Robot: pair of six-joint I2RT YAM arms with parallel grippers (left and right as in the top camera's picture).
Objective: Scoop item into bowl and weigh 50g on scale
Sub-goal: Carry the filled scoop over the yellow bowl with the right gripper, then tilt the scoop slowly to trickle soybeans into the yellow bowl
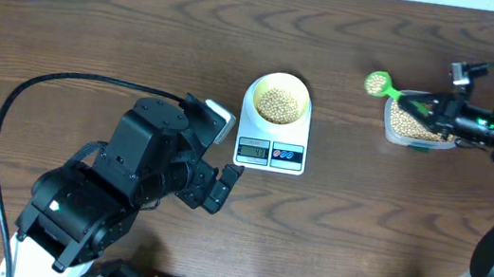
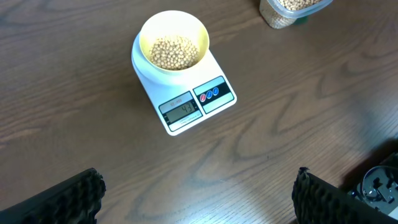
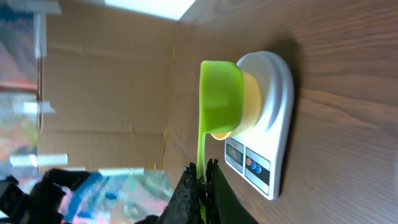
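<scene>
The pale yellow bowl (image 1: 278,100) stands on the white scale (image 1: 270,151) at the table's middle, with tan beans (image 2: 176,51) heaped inside it. My right gripper (image 1: 420,106) is shut on the handle of a green scoop (image 1: 378,81). The scoop's cup hangs over the table just left of a clear container, and it holds beans. In the right wrist view the scoop (image 3: 221,96) covers part of the bowl (image 3: 252,102) on the scale (image 3: 277,118). My left gripper (image 2: 202,199) stands open and empty over bare wood in front of the scale (image 2: 186,102).
A clear plastic container (image 1: 411,127) holding more beans sits at the right, under my right gripper, and shows at the top edge in the left wrist view (image 2: 289,11). A black cable (image 1: 11,117) loops over the table at the left.
</scene>
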